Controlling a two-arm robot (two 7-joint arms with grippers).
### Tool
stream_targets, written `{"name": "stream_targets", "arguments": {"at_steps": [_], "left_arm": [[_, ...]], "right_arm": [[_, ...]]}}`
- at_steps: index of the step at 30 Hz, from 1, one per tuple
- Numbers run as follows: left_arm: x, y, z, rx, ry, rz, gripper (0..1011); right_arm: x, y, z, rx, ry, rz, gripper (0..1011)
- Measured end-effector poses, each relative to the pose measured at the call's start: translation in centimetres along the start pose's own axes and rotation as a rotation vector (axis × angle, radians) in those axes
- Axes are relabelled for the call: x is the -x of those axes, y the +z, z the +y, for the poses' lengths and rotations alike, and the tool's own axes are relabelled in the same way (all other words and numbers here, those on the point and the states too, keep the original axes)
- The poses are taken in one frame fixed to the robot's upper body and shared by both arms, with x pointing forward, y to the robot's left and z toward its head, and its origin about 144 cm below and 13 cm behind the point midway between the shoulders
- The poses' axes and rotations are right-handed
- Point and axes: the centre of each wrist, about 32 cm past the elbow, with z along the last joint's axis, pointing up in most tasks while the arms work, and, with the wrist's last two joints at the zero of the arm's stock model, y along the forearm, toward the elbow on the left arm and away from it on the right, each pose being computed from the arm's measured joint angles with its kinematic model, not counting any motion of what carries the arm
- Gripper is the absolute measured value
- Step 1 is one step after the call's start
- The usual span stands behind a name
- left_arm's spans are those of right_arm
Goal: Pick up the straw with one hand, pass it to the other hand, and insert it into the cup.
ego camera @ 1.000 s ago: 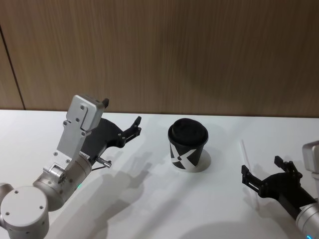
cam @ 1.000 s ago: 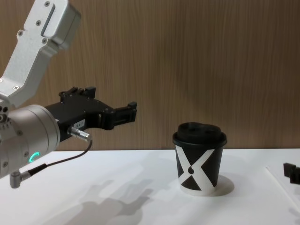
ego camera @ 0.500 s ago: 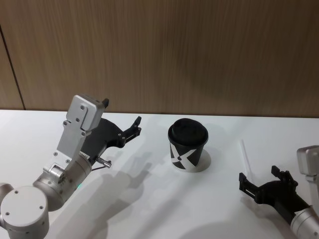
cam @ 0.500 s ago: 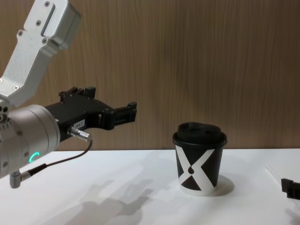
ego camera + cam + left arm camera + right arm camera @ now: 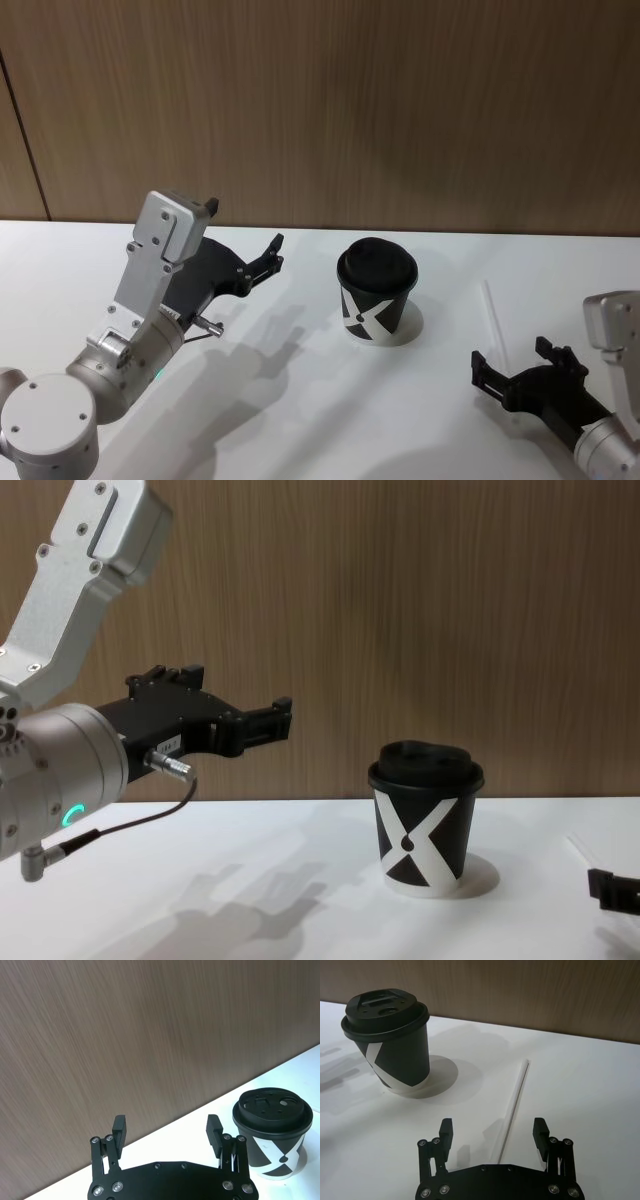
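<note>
Right gripper (image 5: 512, 358), fingers spread, has drawn back and leftward in the head view. It now sits just short of the straw (image 5: 492, 312), which lies flat on the table (image 5: 300, 420) right of the cup (image 5: 377, 290). In the right wrist view the straw points between its fingers, so it looks lined up for the pick. In the chest view it seems lower, though barely showing. The left gripper (image 5: 272, 252) waits raised, spread.

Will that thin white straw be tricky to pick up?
Probably. The straw lies flat and thin on the table, leaving little to pinch. Being round, it may roll if nudged. It looks light, and straight enough to seem fairly stiff.
</note>
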Motion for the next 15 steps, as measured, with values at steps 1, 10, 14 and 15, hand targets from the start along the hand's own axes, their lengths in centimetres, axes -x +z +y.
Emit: {"name": "stream_targets", "arguments": {"at_steps": [1,10,14,15], "left_arm": [[0.00,0.00,0.00,0.000,0.000,0.000,1003],[0.00,0.00,0.00,0.000,0.000,0.000,1003],[0.00,0.00,0.00,0.000,0.000,0.000,1003],[0.00,0.00,0.00,0.000,0.000,0.000,1003]], "right_arm": [[0.07,0.06,0.00,0.003,0.002,0.002,1001],[0.39,0.31,0.05,0.023,0.011,0.021,1001],[0.48,0.41,0.12,0.032,0.016,0.032,1001],[0.51,0.45,0.16,0.033,0.018,0.035,1001]]}}
